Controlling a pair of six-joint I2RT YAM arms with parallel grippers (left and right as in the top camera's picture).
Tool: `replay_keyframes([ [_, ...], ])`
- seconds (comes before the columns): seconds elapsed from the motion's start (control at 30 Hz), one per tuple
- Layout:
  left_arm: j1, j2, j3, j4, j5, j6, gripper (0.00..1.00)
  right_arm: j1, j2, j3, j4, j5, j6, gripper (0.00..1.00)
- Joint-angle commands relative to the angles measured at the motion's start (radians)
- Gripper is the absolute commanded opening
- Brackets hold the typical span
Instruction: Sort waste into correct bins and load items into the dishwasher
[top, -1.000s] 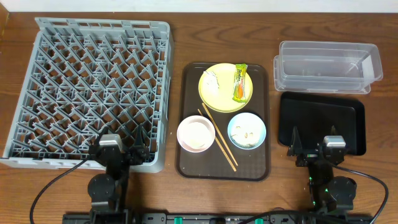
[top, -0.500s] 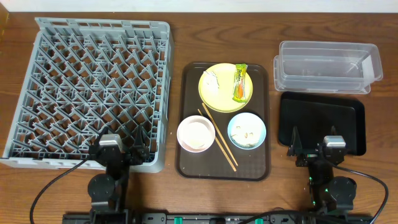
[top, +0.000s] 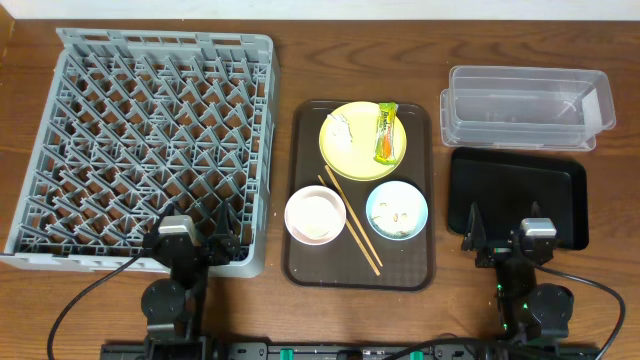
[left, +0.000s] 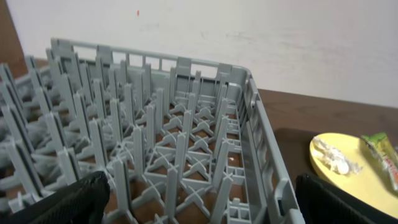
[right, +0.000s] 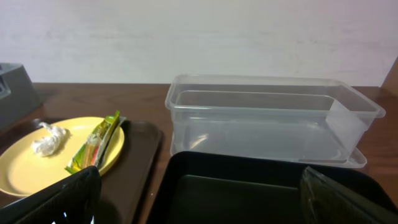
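A yellow plate (top: 362, 138) on the brown tray (top: 300, 262) holds a crumpled white tissue (top: 340, 127) and a green-and-orange wrapper (top: 385, 132). A pink bowl (top: 315, 215), a light blue bowl (top: 397, 210) with beige scraps (top: 400, 215), and chopsticks (top: 350, 221) lie below it. The grey dish rack (top: 140, 140) is at left, the clear tub (top: 525, 105) and black tray (top: 515, 190) at right. My left gripper (top: 196, 238) is open over the rack's near right corner. My right gripper (top: 505, 235) is open over the black tray's near edge. No white cup shows.
The left wrist view shows rack pegs (left: 155, 143) and the plate's edge (left: 348, 168). The right wrist view shows the tub (right: 267, 118), the black tray (right: 249, 186), and the plate (right: 37, 162) with tissue (right: 50, 140) and wrapper (right: 93, 146). A pale wall stands behind.
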Motion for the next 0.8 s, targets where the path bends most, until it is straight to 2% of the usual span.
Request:
replay_keyframes([
  [0.0,0.006,0.011,0.005,-0.068,0.0,-0.069,0.97,0.01,-0.003,0.0,0.005,0.0,0.018,0.99],
  [0.13,0.006,0.072,0.037,-0.077,0.009,-0.135,0.97,0.01,0.003,0.005,-0.008,-0.002,0.044,0.99],
  [0.23,0.006,0.137,0.093,-0.103,0.027,-0.134,0.97,0.01,0.028,0.02,0.0,0.0,0.086,0.99],
  [0.4,0.006,0.273,0.24,-0.161,0.034,-0.134,0.97,0.01,0.121,0.091,0.013,0.024,0.059,0.99],
  [0.53,0.006,0.389,0.398,-0.23,0.034,-0.134,0.97,0.01,0.264,0.186,0.045,0.082,0.059,0.99],
  [0.77,0.006,0.574,0.605,-0.39,0.033,-0.134,0.97,0.01,0.608,0.446,-0.01,0.015,0.059,0.99],
])
